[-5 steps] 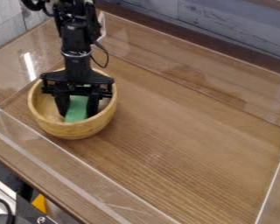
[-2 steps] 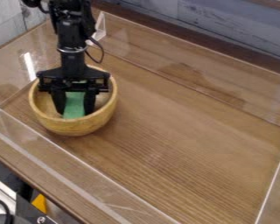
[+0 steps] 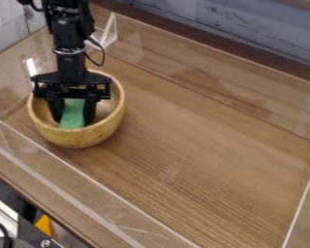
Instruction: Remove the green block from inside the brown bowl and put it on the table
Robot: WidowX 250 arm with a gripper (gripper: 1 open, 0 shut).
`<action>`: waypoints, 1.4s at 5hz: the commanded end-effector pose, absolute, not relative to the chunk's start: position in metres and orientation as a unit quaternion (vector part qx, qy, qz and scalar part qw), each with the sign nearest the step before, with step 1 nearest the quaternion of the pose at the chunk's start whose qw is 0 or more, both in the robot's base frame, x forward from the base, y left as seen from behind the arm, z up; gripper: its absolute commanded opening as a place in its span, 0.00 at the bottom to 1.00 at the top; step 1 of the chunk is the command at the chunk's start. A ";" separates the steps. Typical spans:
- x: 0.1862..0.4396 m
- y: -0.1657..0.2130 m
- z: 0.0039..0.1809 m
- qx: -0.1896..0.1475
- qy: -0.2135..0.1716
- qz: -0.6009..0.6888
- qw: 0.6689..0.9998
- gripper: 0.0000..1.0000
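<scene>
- Camera view: the green block (image 3: 75, 114) is a flat, bright green bar, its upper end between the black fingers and its lower end down on the pale, speckled floor of the bowl, so it stands tilted inside.
- The brown bowl (image 3: 104, 129) is round, thick-walled, light tan wood; it sits on the table near the left front corner, close to the low clear wall on that side.
- The block lies wholly within the bowl's rim and touches no part of the tabletop.
- The arm is black and comes straight down from the top left of the picture, its wrist column upright above the bowl.
- The gripper (image 3: 73, 105) points down into the bowl, its two finger links spread like a yoke across the bowl's width, with the tips inside the rim.
- The jaws are clenched on the green block, which shows between them.
- The table (image 3: 209, 136) is brown wood grain with streaks running across; a wide bare stretch lies to the right of the bowl and toward the far side.
- Clear acrylic walls (image 3: 67, 170) edge the tabletop at the front, left and back; the front wall runs just beside the bowl's near side.
</scene>
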State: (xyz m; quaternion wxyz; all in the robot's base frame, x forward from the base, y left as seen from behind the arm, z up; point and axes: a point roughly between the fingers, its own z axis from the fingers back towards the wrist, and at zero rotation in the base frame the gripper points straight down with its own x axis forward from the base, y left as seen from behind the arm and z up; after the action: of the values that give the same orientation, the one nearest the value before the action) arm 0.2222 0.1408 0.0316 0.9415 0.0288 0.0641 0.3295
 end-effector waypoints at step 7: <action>0.233 0.154 0.043 0.038 0.040 0.466 0.883 0.00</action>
State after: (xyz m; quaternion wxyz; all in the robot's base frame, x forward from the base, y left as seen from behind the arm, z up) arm 0.2269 0.1482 0.0283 0.8847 0.0361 0.0668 0.4599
